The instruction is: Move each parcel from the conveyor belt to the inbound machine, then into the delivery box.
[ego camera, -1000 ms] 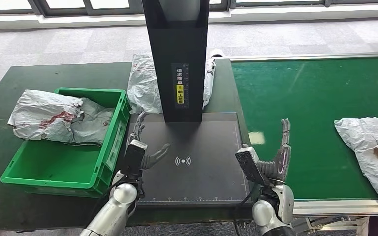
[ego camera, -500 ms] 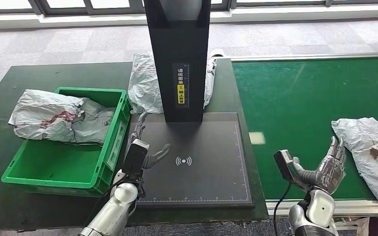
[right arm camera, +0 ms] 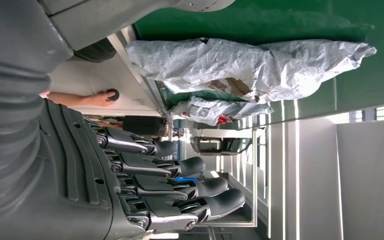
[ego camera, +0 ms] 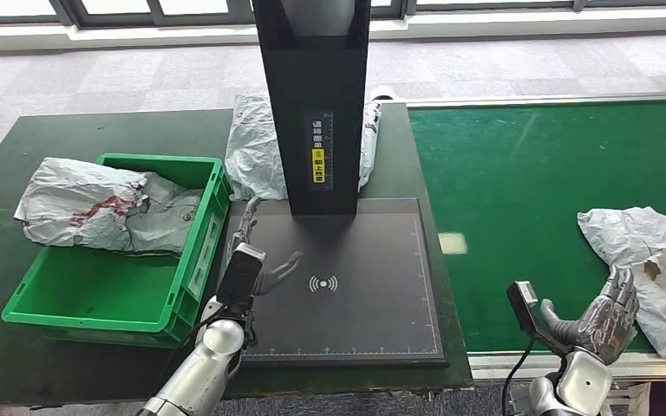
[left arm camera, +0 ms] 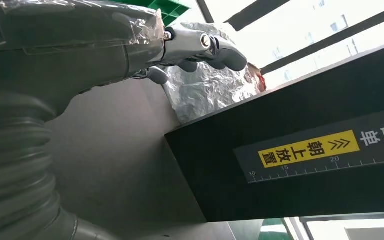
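A crumpled grey parcel with a brown label lies on the green conveyor belt at the right; the right wrist view shows the same parcel close ahead. My right hand hangs at the belt's near edge just left of it, fingers apart, holding nothing. My left hand hovers open over the left side of the black inbound machine plate. Another grey parcel lies across the green delivery box.
The machine's black column rises behind the plate, with a grey parcel lying behind it. A second parcel lies further down the belt. A person's arm shows beside the conveyor frame.
My right hand has swung from the plate's right edge rightwards along the belt's near edge, up to the parcel. The parcel has drifted slightly left. The left hand has stayed put.
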Controlling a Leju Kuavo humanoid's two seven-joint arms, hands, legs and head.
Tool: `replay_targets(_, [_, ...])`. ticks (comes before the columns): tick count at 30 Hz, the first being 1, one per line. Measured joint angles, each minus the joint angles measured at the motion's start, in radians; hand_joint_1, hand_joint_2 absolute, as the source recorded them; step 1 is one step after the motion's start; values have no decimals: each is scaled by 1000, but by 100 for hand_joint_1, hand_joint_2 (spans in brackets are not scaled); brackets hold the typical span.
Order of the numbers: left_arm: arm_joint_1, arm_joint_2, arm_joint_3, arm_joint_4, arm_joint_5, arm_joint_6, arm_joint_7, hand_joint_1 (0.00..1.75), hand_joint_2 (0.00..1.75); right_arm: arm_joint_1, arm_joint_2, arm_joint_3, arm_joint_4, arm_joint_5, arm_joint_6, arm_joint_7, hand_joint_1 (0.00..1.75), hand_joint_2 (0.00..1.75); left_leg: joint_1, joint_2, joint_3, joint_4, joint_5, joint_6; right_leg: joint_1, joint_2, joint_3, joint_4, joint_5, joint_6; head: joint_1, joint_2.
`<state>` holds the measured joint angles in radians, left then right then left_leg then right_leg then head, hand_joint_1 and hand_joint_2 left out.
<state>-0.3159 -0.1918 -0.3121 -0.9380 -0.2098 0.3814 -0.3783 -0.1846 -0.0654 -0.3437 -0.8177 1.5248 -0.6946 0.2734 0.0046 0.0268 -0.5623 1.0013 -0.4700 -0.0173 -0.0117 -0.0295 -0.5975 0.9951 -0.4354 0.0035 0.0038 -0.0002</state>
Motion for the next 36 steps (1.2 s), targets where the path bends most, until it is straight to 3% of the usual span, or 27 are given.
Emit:
replay_targets(10, [0, -4, 5, 0, -3, 0, 0, 0, 175, 1, 4, -44, 13, 4, 38, 1, 0, 175, 0, -1, 0, 0, 0, 0, 0, 0, 0, 0, 0, 0, 0, 0])
replay_targets(20, [0, -6, 5, -2, -23, -21, 11, 0, 175, 28, 21, -101, -6, -5, 205, -7, 0, 175, 0, -1, 0, 0, 0, 0, 0, -1, 0, 0, 0, 0, 0, 0])
replay_targets(36, [0, -7, 5, -16, -29, -27, 18, 0, 175, 43, 36, -135, -43, -6, 278, -3, 0, 175, 0, -1, -1, 0, 0, 0, 0, -1, 0, 0, 0, 0, 0, 0])
